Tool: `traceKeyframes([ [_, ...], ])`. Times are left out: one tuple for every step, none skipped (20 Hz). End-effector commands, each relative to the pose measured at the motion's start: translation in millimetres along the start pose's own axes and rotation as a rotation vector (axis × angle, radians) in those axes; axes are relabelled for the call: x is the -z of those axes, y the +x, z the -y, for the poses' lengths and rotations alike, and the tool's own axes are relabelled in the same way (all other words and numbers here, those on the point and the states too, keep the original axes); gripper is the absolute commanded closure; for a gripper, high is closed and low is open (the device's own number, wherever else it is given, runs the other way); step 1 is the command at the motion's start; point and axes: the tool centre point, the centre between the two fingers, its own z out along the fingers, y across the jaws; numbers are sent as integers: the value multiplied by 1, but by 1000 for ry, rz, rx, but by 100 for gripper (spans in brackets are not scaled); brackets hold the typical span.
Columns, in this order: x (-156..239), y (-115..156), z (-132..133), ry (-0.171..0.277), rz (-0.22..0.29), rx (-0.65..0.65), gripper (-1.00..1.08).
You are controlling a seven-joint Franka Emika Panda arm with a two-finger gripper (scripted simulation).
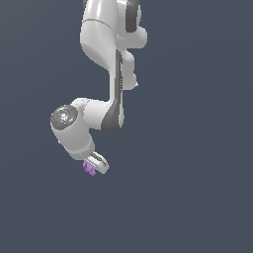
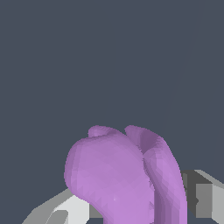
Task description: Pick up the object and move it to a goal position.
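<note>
The object [image 1: 89, 169] is a tiny bright purple lumpy thing held at the tip of my white gripper [image 1: 94, 166] in the exterior view. The gripper hangs below the white arm, tilted, with its fingers closed on the object. In the wrist view the purple object [image 2: 122, 175] fills the lower middle, lumpy with rounded lobes, and sits between the grey-white fingers [image 2: 203, 199]. Part of the object is hidden by the fingers.
The white Panda arm [image 1: 106, 59] reaches down from the top of the exterior view. The surroundings are a plain dark blue-grey background with no other objects or goal marker visible.
</note>
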Motion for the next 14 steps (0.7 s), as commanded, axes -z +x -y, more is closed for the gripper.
traceKeyframes([
  [2,11,-4,0,0,1,108],
  [2,14,-5,0,0,1,108],
  [2,17,-6,0,0,1,108],
  [3,20,-7,0,0,1,108],
  [3,22,-8,0,0,1,108],
  [3,25,-9,0,0,1,108],
  [3,26,-9,0,0,1,108],
  [4,28,-10,0,0,1,108],
  [4,29,-10,0,0,1,108],
  [4,30,-11,0,0,1,108],
  [4,31,-11,0,0,1,108],
  [4,32,-11,0,0,1,108],
  [4,32,-11,0,0,1,108],
  [4,32,-11,0,0,1,108],
])
